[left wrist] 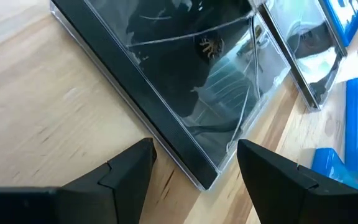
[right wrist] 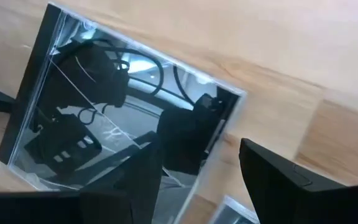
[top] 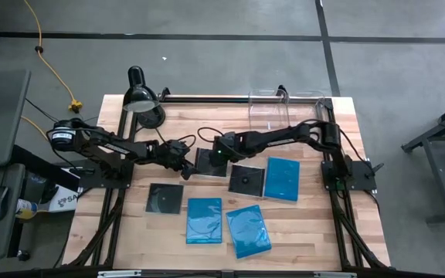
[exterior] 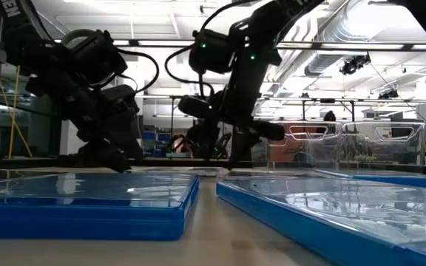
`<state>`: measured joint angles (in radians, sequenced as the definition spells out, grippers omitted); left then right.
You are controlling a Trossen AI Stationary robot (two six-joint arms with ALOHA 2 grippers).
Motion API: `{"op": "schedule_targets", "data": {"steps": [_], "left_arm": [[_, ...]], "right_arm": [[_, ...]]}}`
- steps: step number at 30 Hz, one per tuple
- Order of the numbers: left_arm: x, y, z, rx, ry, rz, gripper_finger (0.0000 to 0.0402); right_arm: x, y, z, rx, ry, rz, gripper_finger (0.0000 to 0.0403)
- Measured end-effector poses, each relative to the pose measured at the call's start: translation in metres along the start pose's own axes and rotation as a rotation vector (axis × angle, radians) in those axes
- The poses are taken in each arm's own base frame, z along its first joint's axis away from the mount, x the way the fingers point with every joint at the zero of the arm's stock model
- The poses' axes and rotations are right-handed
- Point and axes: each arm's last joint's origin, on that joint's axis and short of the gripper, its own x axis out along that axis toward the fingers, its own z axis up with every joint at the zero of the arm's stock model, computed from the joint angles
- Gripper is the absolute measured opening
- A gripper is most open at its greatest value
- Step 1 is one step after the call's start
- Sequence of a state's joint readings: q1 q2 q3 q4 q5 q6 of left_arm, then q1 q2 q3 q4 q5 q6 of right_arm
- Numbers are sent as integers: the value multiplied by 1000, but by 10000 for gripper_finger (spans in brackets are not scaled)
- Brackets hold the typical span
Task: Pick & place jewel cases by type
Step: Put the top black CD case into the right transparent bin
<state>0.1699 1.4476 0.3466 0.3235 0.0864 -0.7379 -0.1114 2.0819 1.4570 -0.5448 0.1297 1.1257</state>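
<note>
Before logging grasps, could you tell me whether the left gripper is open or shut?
Open: the left gripper has its fingers spread, straddling a corner of a black jewel case without touching.

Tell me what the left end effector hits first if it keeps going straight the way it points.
Most likely the black jewel case lying flat just ahead: the left end effector is open, with the case's near corner between its fingers. Depth is uncertain.

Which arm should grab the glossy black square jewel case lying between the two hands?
Probably left. The left hand is open, with a corner of the glossy black square jewel case between its fingers. The right hand, also open, hovers at the case's other edge.
</note>
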Motion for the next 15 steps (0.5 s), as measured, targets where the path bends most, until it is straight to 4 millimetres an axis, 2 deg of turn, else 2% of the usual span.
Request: {"op": "schedule_targets", "data": {"steps": [10,15], "left_arm": [[10,2,-2,-97,24,-24,236],[10,1,-2,-175,35,-51,236]], "right_arm": [[26,-22,-17,141,6,105,199],[29,-28,-23,186,-3,151,199]]}}
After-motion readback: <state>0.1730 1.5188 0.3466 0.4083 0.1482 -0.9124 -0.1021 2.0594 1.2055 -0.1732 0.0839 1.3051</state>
